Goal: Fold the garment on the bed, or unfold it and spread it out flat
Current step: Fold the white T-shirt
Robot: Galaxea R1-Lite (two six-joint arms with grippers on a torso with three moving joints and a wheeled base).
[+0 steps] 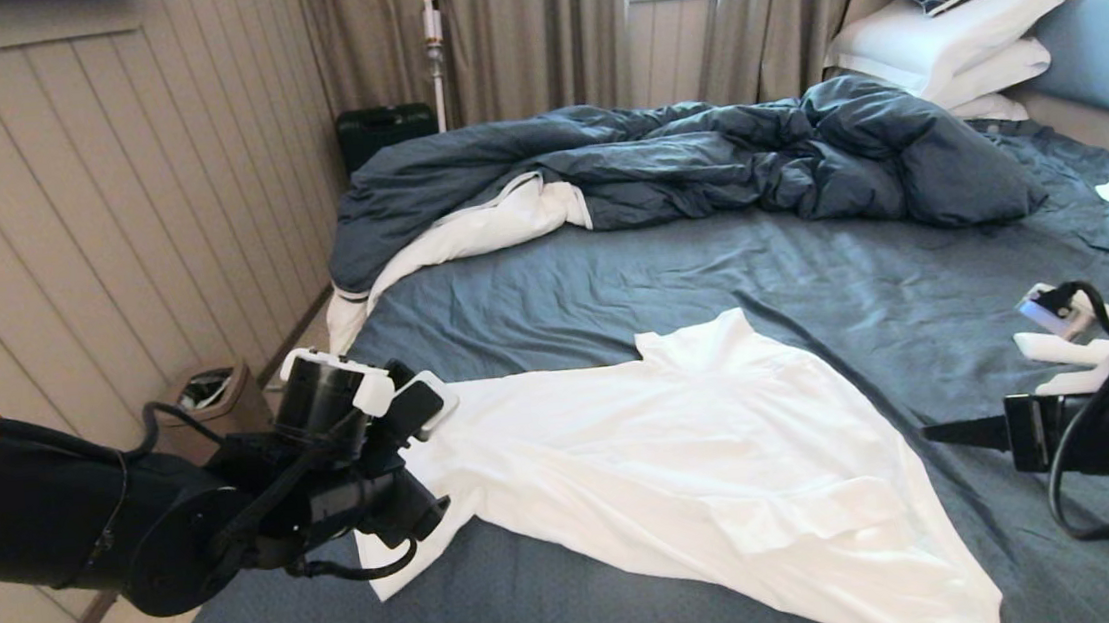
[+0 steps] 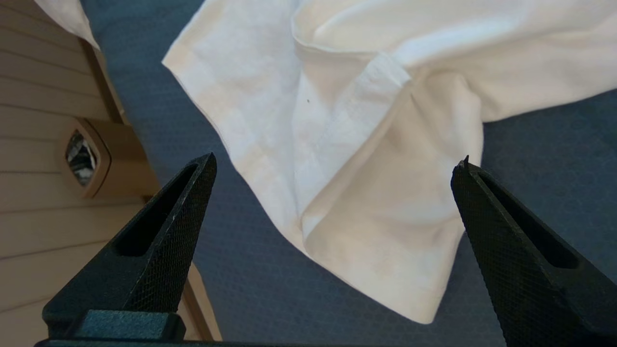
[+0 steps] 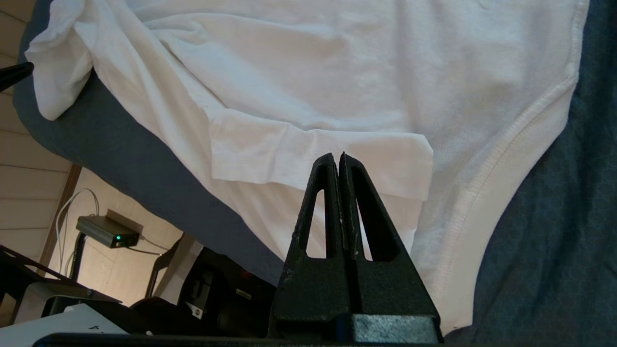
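You had one garment spread on the bed's near half. Two grippers: your left gripper hovered released over its sleeve; right gripper sat clenched, empty, near the hem.

bin by wall | vacuum at curtains | suitcase
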